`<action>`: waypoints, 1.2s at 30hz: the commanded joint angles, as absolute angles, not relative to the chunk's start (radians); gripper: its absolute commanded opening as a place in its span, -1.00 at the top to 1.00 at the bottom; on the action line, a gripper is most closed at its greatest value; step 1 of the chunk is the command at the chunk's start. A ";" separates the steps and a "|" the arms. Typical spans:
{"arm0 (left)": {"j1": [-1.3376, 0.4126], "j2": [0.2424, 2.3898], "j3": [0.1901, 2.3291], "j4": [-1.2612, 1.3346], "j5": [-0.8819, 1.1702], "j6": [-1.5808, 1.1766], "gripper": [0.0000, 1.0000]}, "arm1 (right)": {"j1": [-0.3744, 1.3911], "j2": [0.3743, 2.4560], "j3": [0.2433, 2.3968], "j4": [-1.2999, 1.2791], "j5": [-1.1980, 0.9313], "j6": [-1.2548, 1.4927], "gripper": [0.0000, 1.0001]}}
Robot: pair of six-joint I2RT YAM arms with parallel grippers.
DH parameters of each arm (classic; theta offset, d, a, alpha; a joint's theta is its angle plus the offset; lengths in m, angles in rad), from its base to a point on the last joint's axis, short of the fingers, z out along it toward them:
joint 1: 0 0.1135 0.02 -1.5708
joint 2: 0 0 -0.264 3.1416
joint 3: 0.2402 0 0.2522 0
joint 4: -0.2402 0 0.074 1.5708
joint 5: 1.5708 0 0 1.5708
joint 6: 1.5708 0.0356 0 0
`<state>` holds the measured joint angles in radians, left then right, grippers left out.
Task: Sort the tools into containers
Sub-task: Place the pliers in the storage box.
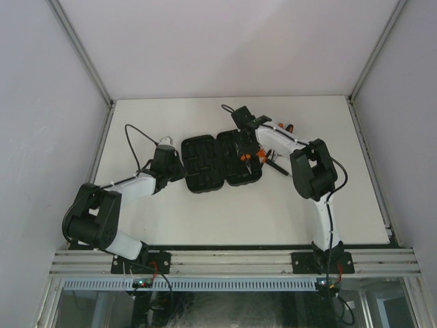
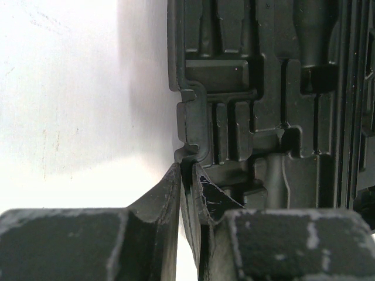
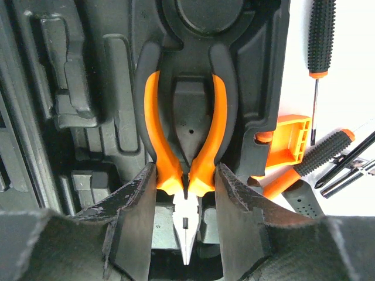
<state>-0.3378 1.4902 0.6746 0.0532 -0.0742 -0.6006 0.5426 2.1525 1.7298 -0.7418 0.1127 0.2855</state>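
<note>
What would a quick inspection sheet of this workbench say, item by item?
Surface: white table.
Job's things: black case lies open; pliers lie in its moulded recess; screwdrivers lie outside it, beside the orange latch.
Clutter: nothing seen.
Grippers: left gripper clamped on the case's rim; right gripper partly open around the pliers' handles.
Cables: black cables loop above both wrists.
Surroundings: white walls; metal frame rail at the near edge.
</note>
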 commanded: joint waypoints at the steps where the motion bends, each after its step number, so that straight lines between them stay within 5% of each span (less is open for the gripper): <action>1: -0.333 1.465 0.721 0.038 -0.079 -0.601 0.67 | 0.545 2.108 1.704 -0.770 0.104 0.284 0.21; 15: -0.333 1.469 0.722 0.038 -0.077 -0.603 0.67 | 0.544 2.015 1.713 -0.738 0.100 0.275 -0.03; 36: -0.330 1.466 0.722 0.038 -0.073 -0.603 0.67 | 0.543 2.117 1.770 -0.801 0.079 0.249 0.38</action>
